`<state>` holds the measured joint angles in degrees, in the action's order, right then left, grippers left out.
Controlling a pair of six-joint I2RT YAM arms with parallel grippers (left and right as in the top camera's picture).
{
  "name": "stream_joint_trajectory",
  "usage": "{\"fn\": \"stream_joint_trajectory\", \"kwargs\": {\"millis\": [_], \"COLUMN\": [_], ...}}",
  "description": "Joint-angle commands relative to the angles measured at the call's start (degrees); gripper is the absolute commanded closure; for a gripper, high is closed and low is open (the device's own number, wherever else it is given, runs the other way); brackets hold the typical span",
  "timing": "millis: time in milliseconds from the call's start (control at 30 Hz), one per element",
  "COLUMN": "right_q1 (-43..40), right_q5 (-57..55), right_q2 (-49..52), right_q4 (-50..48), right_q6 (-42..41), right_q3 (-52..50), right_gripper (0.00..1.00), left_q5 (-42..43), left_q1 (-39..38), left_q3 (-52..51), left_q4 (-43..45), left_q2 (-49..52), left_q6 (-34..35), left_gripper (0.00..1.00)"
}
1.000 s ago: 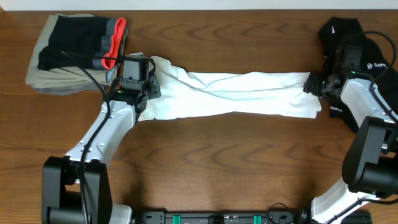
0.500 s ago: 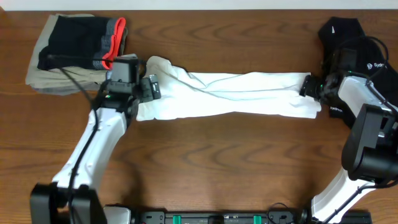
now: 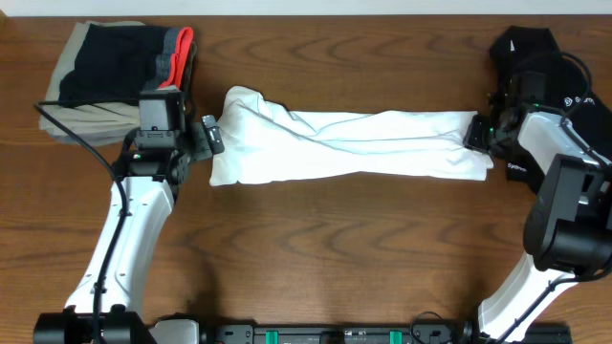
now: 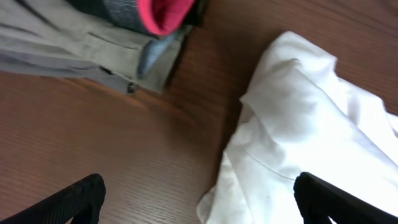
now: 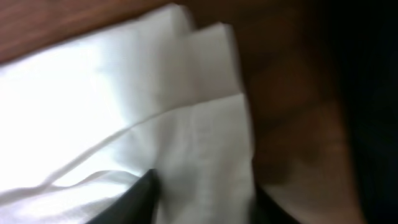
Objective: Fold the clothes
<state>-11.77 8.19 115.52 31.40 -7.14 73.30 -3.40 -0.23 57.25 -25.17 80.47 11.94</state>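
Note:
The white T-shirt lies stretched out as a long rumpled band across the far half of the table. Its graphic and label are hidden. My left gripper is open and empty just off the shirt's left end. In the left wrist view its fingers spread wide over the shirt's left edge and bare wood. My right gripper is at the shirt's right end. In the right wrist view its fingers sit close together with white cloth between them.
A folded stack of beige, black and grey-red clothes lies at the far left, close to my left arm; it also shows in the left wrist view. A black top lies at the far right behind my right arm.
My left gripper has let go of the shirt's left end and drawn back to the left. The shirt's left end still lies rumpled. The right gripper has barely moved.

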Motion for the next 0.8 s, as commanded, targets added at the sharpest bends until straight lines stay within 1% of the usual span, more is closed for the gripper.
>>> {"fn": "stream_joint_trajectory", "kwargs": {"millis": [0, 33, 67, 100, 200, 300, 433, 600, 767], "right_q1": [1.81, 1.64, 1.44, 1.03, -0.7, -3.02, -6.14, -9.38, -10.4], "right_q5": [4.33, 4.31, 4.28, 4.31, 4.37, 5.77, 8.22, 8.37, 9.7], "right_q2": [5.64, 5.64, 5.62, 5.62, 5.53, 5.42, 4.68, 4.48, 4.48], "right_q4": [-0.04, -0.5, -0.61, -0.48, 1.25, 5.33, 11.69, 20.74, 26.34], "right_q6": [-0.52, -0.52, -0.52, -0.52, -0.57, -0.17, 3.21, 7.69, 10.43], "right_q3": [-2.62, -2.56, -2.38, -2.03, -0.48, 3.23, 9.05, 18.12, 24.44], "right_gripper": [0.81, 0.87, 0.96, 0.99, 0.99, 0.99, 0.99, 0.99, 0.99], "left_q5": [-0.31, -0.31, -0.31, -0.31, -0.31, -0.96, -1.79, -1.81, -1.84], "left_q1": [1.46, 1.77, 2.01, 2.34, 3.19, 4.02, 5.07, 6.21, 6.49], "left_q3": [1.01, 1.01, 1.01, 1.01, 1.01, 1.01, 1.01, 1.01, 1.01], "left_q4": [-0.11, -0.11, -0.11, -0.11, -0.11, -0.28, -0.48, -0.55, -0.55], "left_q2": [-0.52, -0.52, -0.52, -0.52, -0.42, -0.42, -0.42, -0.42, -0.42], "left_q6": [-0.76, -0.76, -0.76, -0.76, -0.76, -0.98, -0.98, -1.03, -2.45], "left_gripper": [0.02, 0.02, 0.02, 0.02, 0.02, 0.02, 0.02, 0.02, 0.02]}}
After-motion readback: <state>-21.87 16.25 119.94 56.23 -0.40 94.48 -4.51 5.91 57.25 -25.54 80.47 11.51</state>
